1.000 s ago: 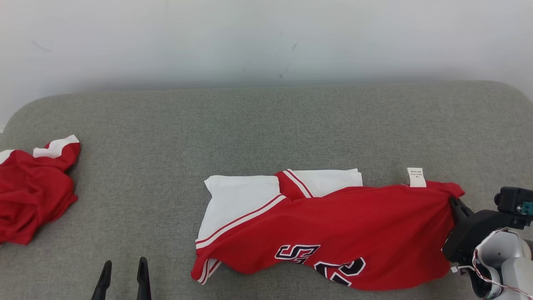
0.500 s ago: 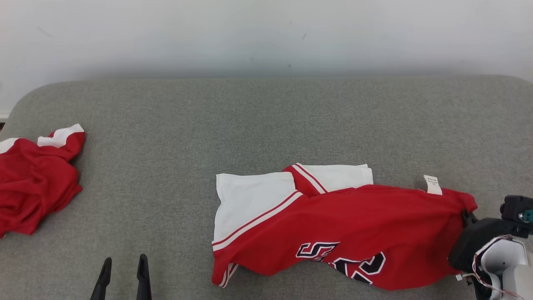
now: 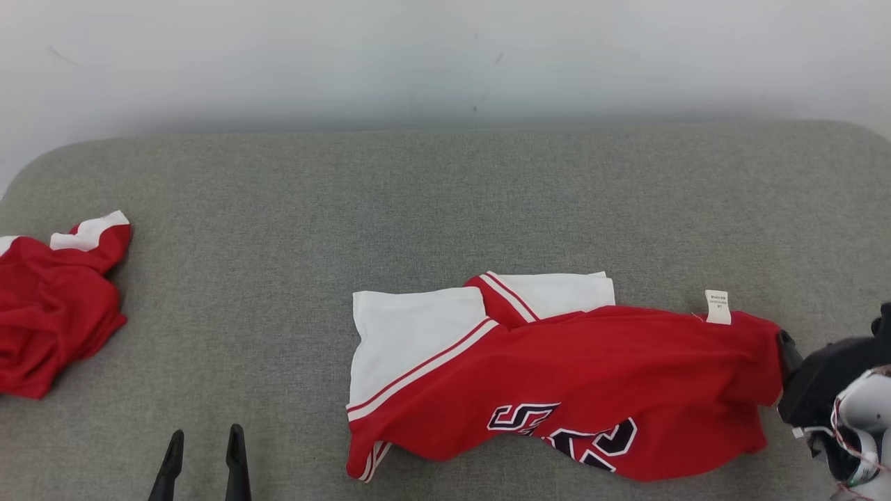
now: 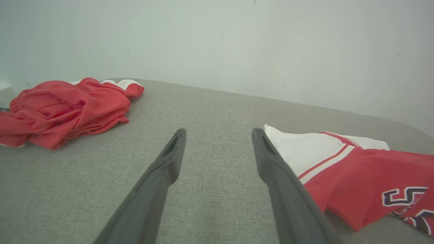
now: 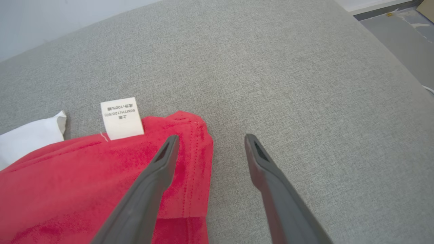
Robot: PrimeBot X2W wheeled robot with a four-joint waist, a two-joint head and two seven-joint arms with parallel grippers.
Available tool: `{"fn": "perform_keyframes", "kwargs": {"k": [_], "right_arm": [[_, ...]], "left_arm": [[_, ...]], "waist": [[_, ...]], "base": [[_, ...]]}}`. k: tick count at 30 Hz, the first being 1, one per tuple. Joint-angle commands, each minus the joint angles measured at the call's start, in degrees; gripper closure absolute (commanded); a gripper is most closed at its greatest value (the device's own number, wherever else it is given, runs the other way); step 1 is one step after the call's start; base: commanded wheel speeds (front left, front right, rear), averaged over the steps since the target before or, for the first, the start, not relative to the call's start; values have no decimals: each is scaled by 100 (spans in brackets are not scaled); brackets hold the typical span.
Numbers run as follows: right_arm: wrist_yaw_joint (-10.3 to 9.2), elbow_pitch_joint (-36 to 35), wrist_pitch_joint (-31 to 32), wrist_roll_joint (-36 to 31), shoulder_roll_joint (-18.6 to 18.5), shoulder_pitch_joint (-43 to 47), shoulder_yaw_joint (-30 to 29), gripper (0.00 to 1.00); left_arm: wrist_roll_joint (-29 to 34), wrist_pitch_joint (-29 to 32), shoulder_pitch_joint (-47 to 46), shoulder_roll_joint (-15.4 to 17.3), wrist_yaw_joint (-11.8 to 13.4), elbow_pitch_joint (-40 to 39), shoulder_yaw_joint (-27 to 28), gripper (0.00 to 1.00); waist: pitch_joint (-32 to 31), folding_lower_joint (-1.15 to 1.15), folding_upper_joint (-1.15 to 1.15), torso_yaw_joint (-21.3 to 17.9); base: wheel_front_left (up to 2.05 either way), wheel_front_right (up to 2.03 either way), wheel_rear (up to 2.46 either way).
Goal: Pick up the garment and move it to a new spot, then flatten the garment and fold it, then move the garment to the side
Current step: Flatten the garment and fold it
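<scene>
The garment (image 3: 592,376), a red jersey with white sleeves and dark numerals, lies spread on the grey padded surface (image 3: 445,195). It also shows in the left wrist view (image 4: 356,176) and the right wrist view (image 5: 84,183). A white care tag (image 5: 121,118) sticks out near its right corner. My right gripper (image 5: 211,138) is open at that corner, its left finger over the red hem and its right finger over bare grey fabric. In the head view the right gripper (image 3: 790,355) sits at the jersey's right edge. My left gripper (image 3: 207,433) is open, well left of the jersey, holding nothing.
A second red and white garment (image 3: 56,313) lies crumpled at the far left of the surface, also in the left wrist view (image 4: 64,108). A pale wall runs behind. The surface's right edge drops to the floor (image 5: 400,34). Bare grey fabric separates the two garments.
My right gripper, earlier shut on the jersey's right edge, has opened and let it go. The jersey ended slightly farther right. The head view shifted a little. The left gripper stayed put.
</scene>
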Motion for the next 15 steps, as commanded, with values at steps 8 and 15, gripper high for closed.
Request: {"fn": "perform_keyframes", "kwargs": {"k": [8, 15], "right_arm": [[-13, -90, 1667, 68, -261, -670, 104, 0], [-13, 156, 2160, 99, -459, -966, 224, 0]], "left_arm": [[32, -19, -182, 20, 6, 3, -86, 0], [27, -19, -213, 62, 6, 19, -115, 0]], "waist": [[175, 1, 0, -31], [298, 1, 0, 51]], "base": [[0, 0, 0], [0, 0, 0]]}}
